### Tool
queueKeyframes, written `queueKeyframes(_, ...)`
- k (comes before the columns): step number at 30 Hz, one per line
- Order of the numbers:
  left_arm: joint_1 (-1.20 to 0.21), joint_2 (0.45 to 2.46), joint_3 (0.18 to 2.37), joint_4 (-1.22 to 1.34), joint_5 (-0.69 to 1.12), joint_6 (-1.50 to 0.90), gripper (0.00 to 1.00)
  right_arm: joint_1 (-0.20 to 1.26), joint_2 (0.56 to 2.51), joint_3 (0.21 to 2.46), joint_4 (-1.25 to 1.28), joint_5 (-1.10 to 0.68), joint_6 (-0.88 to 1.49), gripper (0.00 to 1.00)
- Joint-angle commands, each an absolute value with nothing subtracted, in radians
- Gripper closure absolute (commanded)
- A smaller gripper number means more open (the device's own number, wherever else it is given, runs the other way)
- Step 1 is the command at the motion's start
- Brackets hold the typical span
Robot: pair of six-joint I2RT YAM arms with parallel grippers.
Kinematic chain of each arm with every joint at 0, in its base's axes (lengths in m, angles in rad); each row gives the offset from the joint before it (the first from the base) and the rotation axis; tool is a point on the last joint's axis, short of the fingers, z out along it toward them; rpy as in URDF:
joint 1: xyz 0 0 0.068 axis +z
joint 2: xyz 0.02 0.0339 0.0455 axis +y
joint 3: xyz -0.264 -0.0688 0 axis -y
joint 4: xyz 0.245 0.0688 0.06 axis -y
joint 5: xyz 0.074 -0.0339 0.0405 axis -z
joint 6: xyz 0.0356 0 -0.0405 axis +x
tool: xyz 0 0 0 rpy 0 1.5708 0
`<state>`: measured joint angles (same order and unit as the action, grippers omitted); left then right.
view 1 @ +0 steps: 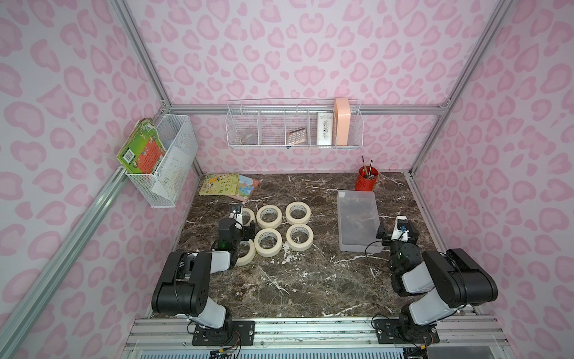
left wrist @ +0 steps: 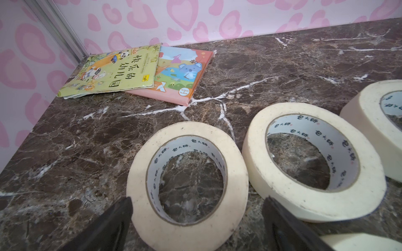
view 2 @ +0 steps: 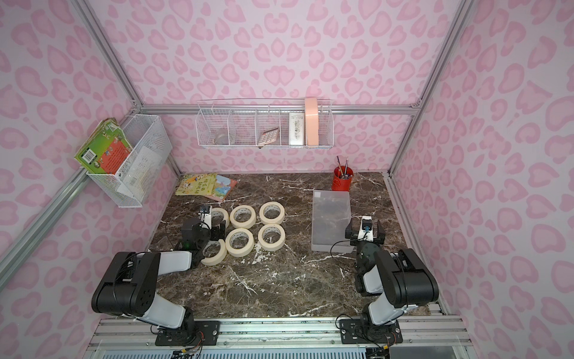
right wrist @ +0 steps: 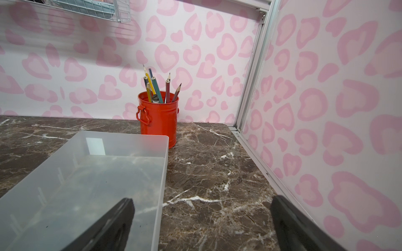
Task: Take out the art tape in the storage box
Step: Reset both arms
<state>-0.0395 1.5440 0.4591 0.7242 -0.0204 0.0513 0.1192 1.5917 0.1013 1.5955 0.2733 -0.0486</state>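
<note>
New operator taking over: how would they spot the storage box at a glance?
Start from the dark marble table; on its right side, just in front of the red pen cup, lies the storage box. It is the only shallow, translucent grey, lidless tray, empty, unlike the white wire basket hung on the back wall.

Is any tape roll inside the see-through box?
No, the storage box holds nothing; the art tape rolls all lie outside it on the table.

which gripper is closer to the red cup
Right. The right gripper hangs by the box, cup just beyond it; the left gripper is over the tape rolls, far across.
</note>
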Motion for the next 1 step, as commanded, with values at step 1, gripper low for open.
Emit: queueKeyframes(1, -0.038, 1.542, 0.464, 0.719, -0.015, 0.045, 0.02, 0.115, 1.586, 0.114, 1.574, 0.273, -0.035, 0.00)
